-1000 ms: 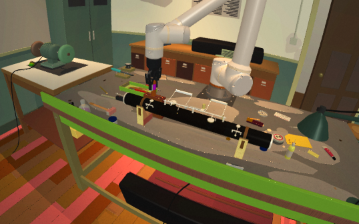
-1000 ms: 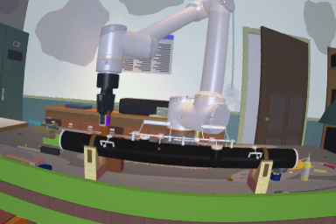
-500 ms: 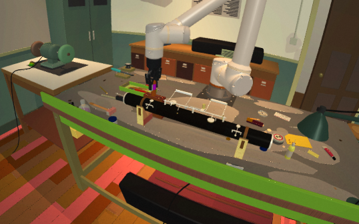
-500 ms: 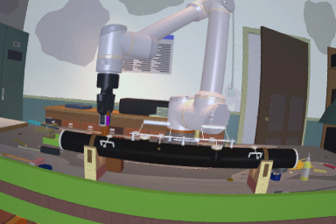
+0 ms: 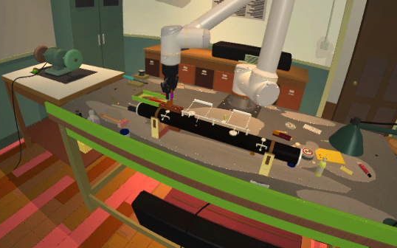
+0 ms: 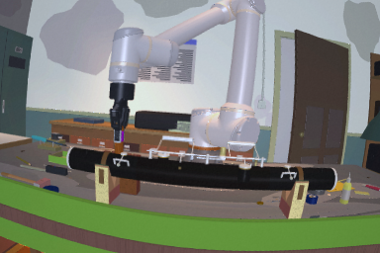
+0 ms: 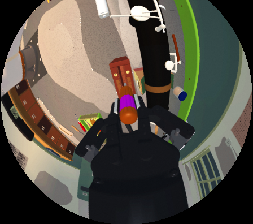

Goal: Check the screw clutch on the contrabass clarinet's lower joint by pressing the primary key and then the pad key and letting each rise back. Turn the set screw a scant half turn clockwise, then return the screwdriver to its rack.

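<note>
The screwdriver (image 7: 127,103), with its purple and orange handle, stands upright in the brown rack (image 7: 122,74) just behind the black clarinet joint (image 5: 214,127). My gripper (image 7: 127,105) is straight above the rack, and its fingers close on the handle from either side. The joint lies across two wooden cradles (image 5: 155,128), with white keywork (image 5: 217,114) along its top. In the side camera the gripper (image 5: 170,95) hangs over the joint's left end, and in the second side camera the screwdriver (image 6: 118,142) shows below the fingers.
Behind the bench runs a brown drawer cabinet (image 5: 214,73), and the arm's base (image 5: 254,86) sits on the table. A green tray (image 5: 150,96) lies left of the rack. A green rail (image 5: 199,177) edges the near side. A lamp (image 5: 350,138) and small items sit at the right.
</note>
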